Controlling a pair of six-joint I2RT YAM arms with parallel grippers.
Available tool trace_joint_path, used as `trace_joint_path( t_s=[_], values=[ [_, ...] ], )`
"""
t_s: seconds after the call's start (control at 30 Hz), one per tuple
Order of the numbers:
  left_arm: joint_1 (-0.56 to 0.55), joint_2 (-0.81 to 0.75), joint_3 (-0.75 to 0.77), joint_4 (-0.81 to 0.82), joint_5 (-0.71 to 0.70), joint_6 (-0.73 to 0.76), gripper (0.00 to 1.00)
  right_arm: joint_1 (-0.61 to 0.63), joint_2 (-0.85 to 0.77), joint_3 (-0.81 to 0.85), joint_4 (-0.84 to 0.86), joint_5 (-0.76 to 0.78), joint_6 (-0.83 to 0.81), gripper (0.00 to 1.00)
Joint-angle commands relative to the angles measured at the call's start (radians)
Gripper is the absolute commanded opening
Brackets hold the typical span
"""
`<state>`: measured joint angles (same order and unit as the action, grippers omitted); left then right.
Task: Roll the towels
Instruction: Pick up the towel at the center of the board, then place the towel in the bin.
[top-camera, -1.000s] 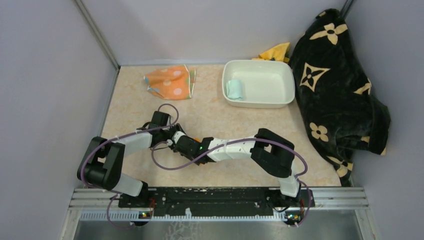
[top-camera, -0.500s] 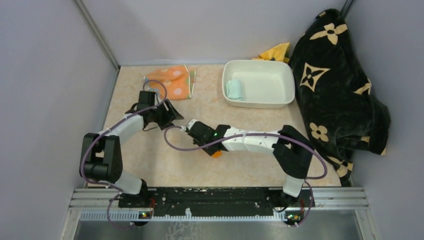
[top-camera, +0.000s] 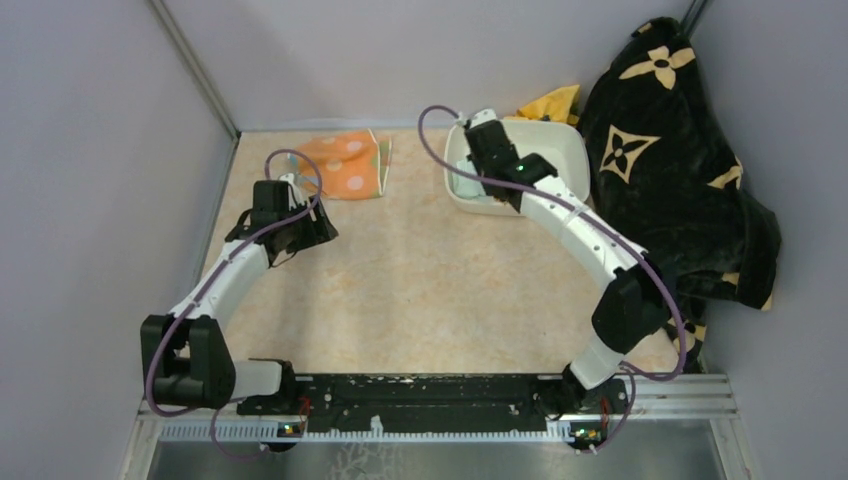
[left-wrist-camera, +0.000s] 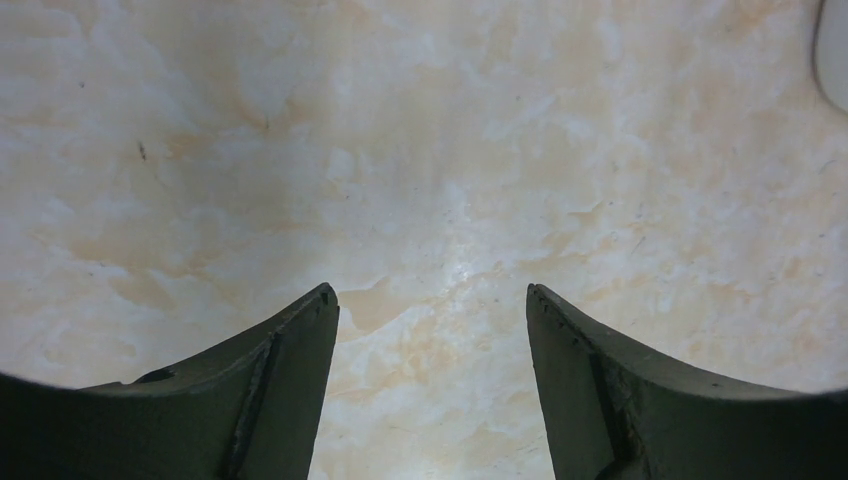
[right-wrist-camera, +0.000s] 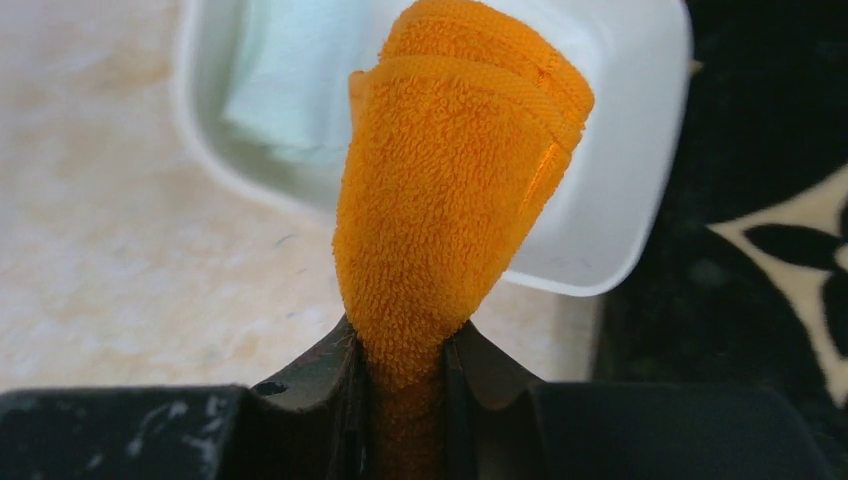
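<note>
My right gripper (right-wrist-camera: 400, 345) is shut on the rolled bright orange towel (right-wrist-camera: 460, 190) and holds it above the near left part of the white tub (right-wrist-camera: 620, 180). In the top view this gripper (top-camera: 488, 190) hangs over the tub (top-camera: 560, 165). The rolled mint green towel (right-wrist-camera: 290, 80) lies inside the tub at its left end; my arm partly hides it in the top view (top-camera: 460, 182). The orange towel with white polka dots (top-camera: 345, 165) lies crumpled at the far left of the table. My left gripper (left-wrist-camera: 430, 295) is open and empty over bare table, just short of that towel (top-camera: 305, 232).
A big black blanket with tan flowers (top-camera: 670, 170) is heaped along the right side, against the tub; it also shows in the right wrist view (right-wrist-camera: 760, 150). A yellow cloth (top-camera: 552, 104) pokes out behind the tub. Grey walls close in the table on three sides.
My right arm has swung from the middle of the table to over the tub, carrying the orange towel. My left gripper has let go and drawn back to the left, towards the dotted towel.
</note>
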<state>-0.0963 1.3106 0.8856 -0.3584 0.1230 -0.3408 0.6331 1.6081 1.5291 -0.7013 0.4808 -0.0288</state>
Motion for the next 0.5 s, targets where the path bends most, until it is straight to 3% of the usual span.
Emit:
trace_joint_path(
  t_s=[0.0,0.3,0.47],
  values=[
    [-0.002,-0.011,-0.032,0.027,-0.05,0.078,0.75,-0.154,0.103,0.104,0.052,0.075,-0.058,0.0],
    [-0.003,0.024,-0.041,0.035,-0.025,0.063,0.74,-0.312,0.375,0.192,0.229,0.062,-0.082,0.0],
    [0.0,0.034,-0.038,0.041,-0.028,0.063,0.74,-0.314,0.509,0.255,0.243,-0.079,-0.069,0.0]
  ],
)
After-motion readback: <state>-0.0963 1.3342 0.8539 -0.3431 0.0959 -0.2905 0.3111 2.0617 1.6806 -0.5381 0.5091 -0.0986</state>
